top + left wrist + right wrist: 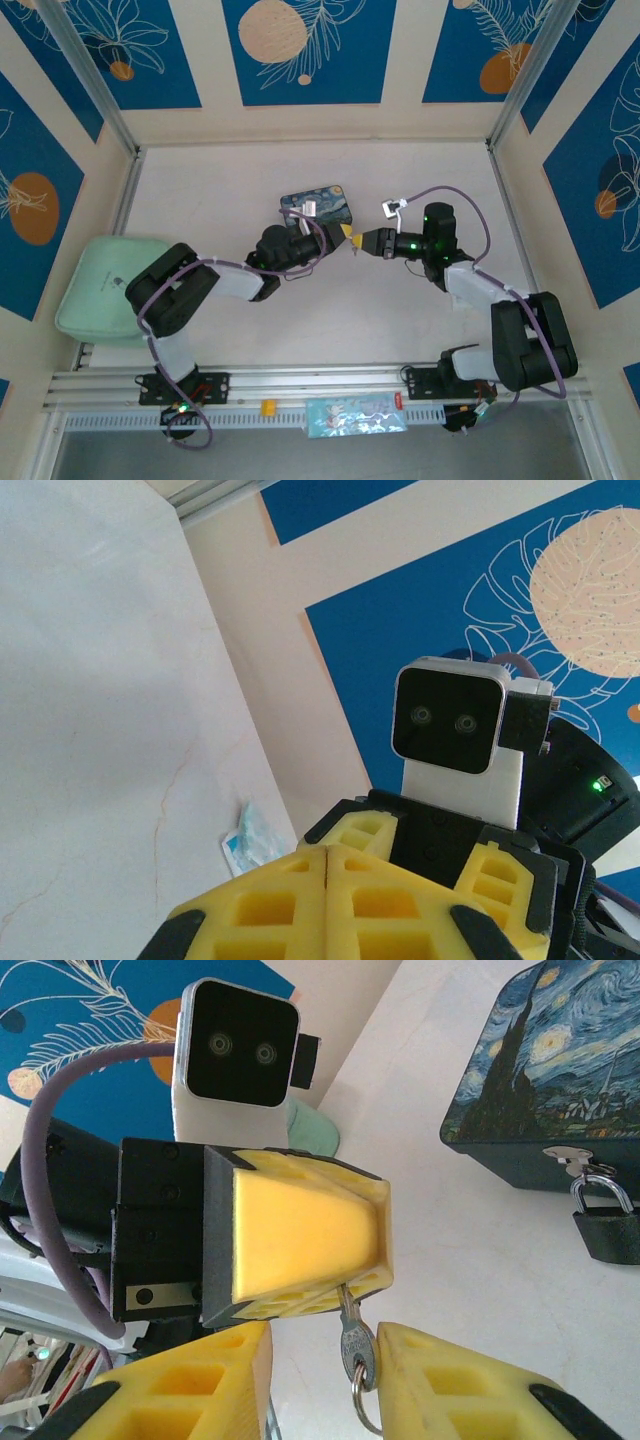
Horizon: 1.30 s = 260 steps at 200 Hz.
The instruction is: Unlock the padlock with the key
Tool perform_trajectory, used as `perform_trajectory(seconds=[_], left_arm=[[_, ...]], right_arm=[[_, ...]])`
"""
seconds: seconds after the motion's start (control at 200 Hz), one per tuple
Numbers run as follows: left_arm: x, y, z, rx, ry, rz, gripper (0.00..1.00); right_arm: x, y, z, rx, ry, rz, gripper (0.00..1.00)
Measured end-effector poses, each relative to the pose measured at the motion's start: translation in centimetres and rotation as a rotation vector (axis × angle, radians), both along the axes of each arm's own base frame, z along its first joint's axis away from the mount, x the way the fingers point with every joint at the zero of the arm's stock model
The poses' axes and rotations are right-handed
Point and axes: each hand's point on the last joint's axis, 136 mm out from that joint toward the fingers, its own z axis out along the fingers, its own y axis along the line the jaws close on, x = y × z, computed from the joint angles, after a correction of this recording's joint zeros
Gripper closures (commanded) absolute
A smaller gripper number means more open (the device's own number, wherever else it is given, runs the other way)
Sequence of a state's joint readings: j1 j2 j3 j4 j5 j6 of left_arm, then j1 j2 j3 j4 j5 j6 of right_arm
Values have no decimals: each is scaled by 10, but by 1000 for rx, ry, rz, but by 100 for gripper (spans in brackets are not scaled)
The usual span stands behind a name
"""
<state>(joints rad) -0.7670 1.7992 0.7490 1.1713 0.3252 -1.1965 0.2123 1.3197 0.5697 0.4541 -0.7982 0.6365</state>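
Note:
In the right wrist view the small silvery key [356,1348] with a ring on its head sticks out of my left gripper [345,1285], which is shut on the key's blade. The key's head hangs between the yellow fingers of my open right gripper [325,1390], close against the right finger [460,1390]. The dark padlock [608,1232] hangs by its silvery shackle from the hasp of the starry-night box [545,1070], off to the right. From above, my left gripper [347,233] and right gripper [362,241] meet tip to tip just right of the box [318,205]. The left wrist view has my left gripper [328,875] pressed shut.
A pale green pad [105,285] lies at the table's left edge. A small bluish packet [355,415] and a yellow piece [267,407] sit on the front rail. A white tag [392,208] lies behind the right gripper. Walls enclose the table on three sides.

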Motion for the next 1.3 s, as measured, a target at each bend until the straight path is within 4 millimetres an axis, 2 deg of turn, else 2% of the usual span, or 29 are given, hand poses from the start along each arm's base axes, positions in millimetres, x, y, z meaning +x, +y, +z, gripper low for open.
perform_trajectory(seconds=[0.13, 0.285, 0.61, 0.735, 0.845, 1.015, 1.035, 1.08, 1.175, 1.22, 1.3], left_arm=[[0, 0, 0, 0, 1, 0, 100], [0, 0, 2, -5, -1, 0, 100], [0, 0, 5, -18, -8, 0, 100], [0, 0, 6, -20, -6, -1, 100], [0, 1, 8, -25, -11, 1, 100], [1, 1, 8, -25, -10, 7, 100], [1, 1, 8, -25, -10, 8, 94], [1, 1, 8, -26, -10, 9, 72], [2, 2, 7, -18, -15, 12, 46], [5, 7, 5, -14, -9, 28, 41], [6, 20, 1, 24, -13, 58, 41]], right_arm=[[-1, 2, -3, -1, 8, 7, 69], [0, 2, -3, 0, 14, 6, 79], [-1, 2, -3, 2, 13, 10, 77], [0, 2, -2, 3, 12, 9, 85], [1, 2, -4, 5, 29, 4, 100], [2, 2, -4, 8, 26, 2, 100], [2, 2, -4, 8, 26, 2, 100], [3, 2, -4, 8, 26, 0, 100], [4, -1, -3, 9, 20, -6, 100], [5, -3, -3, 7, 20, -13, 100], [10, -11, -5, -3, 24, -43, 100]])
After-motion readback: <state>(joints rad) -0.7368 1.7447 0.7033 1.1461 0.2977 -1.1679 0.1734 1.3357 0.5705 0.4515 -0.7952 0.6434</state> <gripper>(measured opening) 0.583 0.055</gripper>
